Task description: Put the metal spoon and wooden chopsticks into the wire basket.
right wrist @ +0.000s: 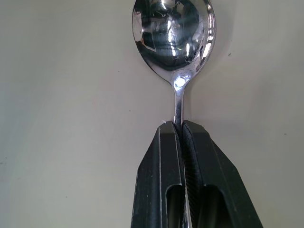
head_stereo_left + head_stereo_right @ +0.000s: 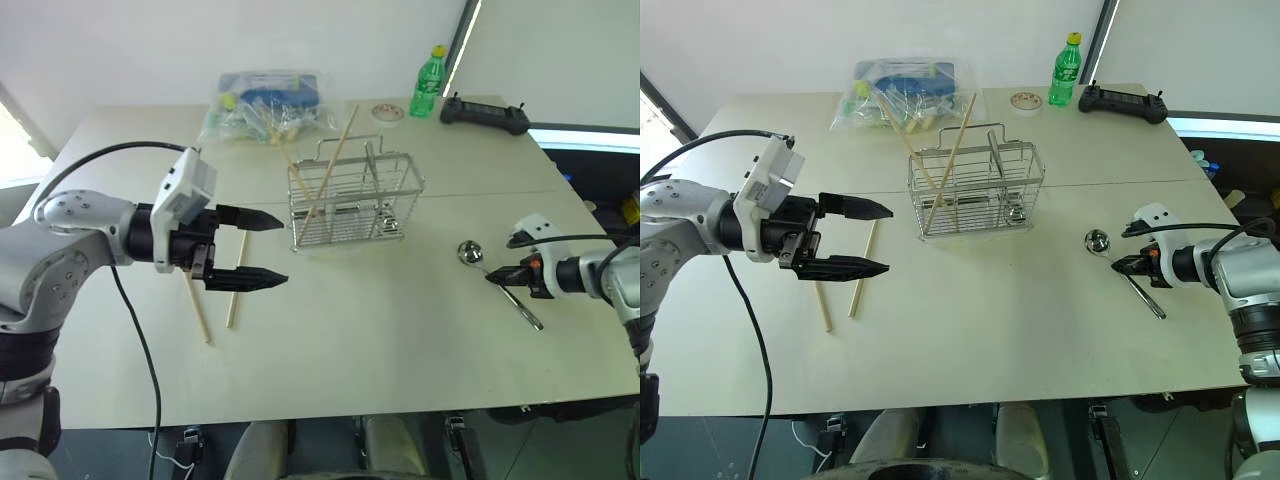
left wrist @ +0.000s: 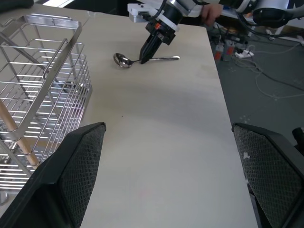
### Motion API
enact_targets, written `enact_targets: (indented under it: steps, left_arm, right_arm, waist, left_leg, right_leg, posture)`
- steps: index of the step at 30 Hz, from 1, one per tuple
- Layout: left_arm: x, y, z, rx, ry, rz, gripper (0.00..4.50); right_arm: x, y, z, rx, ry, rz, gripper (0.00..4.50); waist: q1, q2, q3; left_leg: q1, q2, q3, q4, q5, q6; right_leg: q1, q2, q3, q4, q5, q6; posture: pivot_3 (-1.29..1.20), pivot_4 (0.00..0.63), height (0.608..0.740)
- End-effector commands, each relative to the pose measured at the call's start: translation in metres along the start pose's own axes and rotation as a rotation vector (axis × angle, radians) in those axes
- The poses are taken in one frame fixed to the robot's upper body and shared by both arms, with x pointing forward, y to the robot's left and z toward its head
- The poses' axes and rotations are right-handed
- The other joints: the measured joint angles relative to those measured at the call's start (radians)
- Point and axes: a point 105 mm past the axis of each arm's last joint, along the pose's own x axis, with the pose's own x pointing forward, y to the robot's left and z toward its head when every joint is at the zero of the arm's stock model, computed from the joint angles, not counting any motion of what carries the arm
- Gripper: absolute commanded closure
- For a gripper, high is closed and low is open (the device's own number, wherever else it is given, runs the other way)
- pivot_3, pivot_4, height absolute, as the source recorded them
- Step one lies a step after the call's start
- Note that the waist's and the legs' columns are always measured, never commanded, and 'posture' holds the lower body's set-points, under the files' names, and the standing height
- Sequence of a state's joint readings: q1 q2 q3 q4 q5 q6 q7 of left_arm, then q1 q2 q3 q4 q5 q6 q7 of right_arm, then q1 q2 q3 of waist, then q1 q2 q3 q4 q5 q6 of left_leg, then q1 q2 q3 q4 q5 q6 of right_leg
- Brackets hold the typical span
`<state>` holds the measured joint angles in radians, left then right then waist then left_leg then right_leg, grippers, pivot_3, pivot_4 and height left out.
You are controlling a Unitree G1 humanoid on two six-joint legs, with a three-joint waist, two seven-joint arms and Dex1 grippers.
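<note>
The metal spoon (image 2: pixel 470 252) lies on the table at the right, bowl toward the wire basket (image 2: pixel 355 195). My right gripper (image 2: pixel 491 277) is shut on the spoon's thin handle just behind the bowl (image 1: pixel 174 33), its fingertips (image 1: pixel 166 137) pinching the handle. Two wooden chopsticks (image 2: pixel 956 150) lean inside the basket. Two more chopsticks (image 2: pixel 237 290) lie flat on the table left of the basket. My left gripper (image 2: pixel 265 250) hovers open beside those two, pointing toward the basket, with nothing between its fingers.
At the back of the table are a clear plastic bag with blue contents (image 2: pixel 262 105), a green bottle (image 2: pixel 428 82), a roll of tape (image 2: pixel 388 112) and a black controller (image 2: pixel 485 113). The table's right edge runs close behind the spoon's handle.
</note>
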<state>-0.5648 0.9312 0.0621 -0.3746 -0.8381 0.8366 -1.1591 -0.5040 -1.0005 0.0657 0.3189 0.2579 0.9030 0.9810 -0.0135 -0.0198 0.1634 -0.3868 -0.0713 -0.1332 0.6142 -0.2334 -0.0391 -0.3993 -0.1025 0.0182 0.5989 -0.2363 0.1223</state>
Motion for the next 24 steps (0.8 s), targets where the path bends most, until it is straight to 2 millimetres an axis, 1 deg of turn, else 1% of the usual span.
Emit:
enact_targets:
  steps: [1,5,6,9,13,16,19,22,24]
  left_arm:
    - [-0.002,0.001,0.012,0.071,-0.02,0.011,0.0]
    - [-0.004,0.006,0.015,0.081,-0.03,0.042,0.0]
    - [-0.005,0.008,0.016,0.084,-0.035,0.053,0.0]
    - [-0.007,0.015,0.019,0.089,-0.051,0.079,0.0]
    - [-0.008,0.022,0.024,0.101,-0.071,0.111,0.0]
    - [-0.008,0.025,0.026,0.104,-0.083,0.126,0.0]
    - [-0.008,0.029,0.03,0.109,-0.097,0.142,0.0]
    - [-0.009,0.031,0.032,0.117,-0.106,0.15,0.0]
    - [-0.01,0.034,0.035,0.127,-0.114,0.161,0.0]
  right_arm:
    - [-0.005,-0.002,0.008,-0.054,-0.056,-0.025,4.46]
    - [-0.018,0.011,0.039,-0.12,-0.249,-0.031,4.46]
    - [-0.025,0.017,0.049,-0.119,-0.313,-0.024,4.46]
    - [-0.044,0.036,0.073,-0.129,-0.495,-0.002,4.46]
    - [-0.078,0.062,0.113,-0.097,-0.767,0.035,4.46]
    - [-0.099,0.074,0.143,-0.096,-0.94,0.025,4.46]
    - [-0.119,0.084,0.179,-0.066,-1.116,0.04,4.46]
    - [-0.127,0.092,0.203,-0.043,-1.217,0.052,4.46]
    - [-0.122,0.098,0.218,-0.017,-1.26,0.061,4.46]
  waist:
    - [0.0,0.0,0.0]
    - [-0.001,0.0,0.0]
    - [-0.002,0.001,0.0]
    - [0.0,0.002,0.0]
    - [0.001,0.001,0.001]
    - [0.001,0.001,0.001]
    - [-0.001,0.001,0.001]
    - [0.0,0.002,0.001]
    - [-0.001,0.002,0.001]
  left_leg:
    - [0.0,0.0,0.0,0.0,0.0,0.0]
    - [0.0,0.0,0.0,0.0,0.0,0.0]
    - [0.0,0.0,0.0,0.0,0.0,0.0]
    - [0.0,0.0,0.0,-0.001,0.0,0.0]
    - [0.0,0.0,-0.001,0.0,0.0,0.0]
    - [0.0,0.0,-0.001,0.0,0.0,0.0]
    - [0.0,0.0,-0.001,0.0,0.0,0.0]
    - [0.0,0.0,-0.001,-0.001,0.0,0.0]
    - [0.0,0.0,-0.001,-0.002,0.0,0.0]
  right_leg:
    - [0.0,0.0,0.0,0.0,0.0,0.0]
    - [0.0,0.0,0.0,0.0,0.0,0.001]
    - [0.0,0.0,0.0,0.001,0.001,0.001]
    - [-0.001,0.0,0.0,0.002,0.001,0.002]
    - [-0.001,0.0,0.0,0.001,0.002,0.003]
    - [-0.001,0.0,0.0,0.001,0.002,0.003]
    - [-0.001,0.0,0.0,0.001,0.002,0.003]
    - [-0.003,0.001,0.0,0.002,0.002,0.003]
    - [-0.003,0.001,0.0,0.002,0.002,0.003]
  posture:
    - [0.0,0.15,0.726]
    - [0.0,0.15,0.726]
    - [0.0,0.15,0.726]
    - [0.0,0.15,0.726]
    - [0.0,0.15,0.726]
    - [0.0,0.15,0.726]
    - [0.0,0.15,0.726]
    - [0.0,0.15,0.726]
    - [0.0,0.15,0.726]
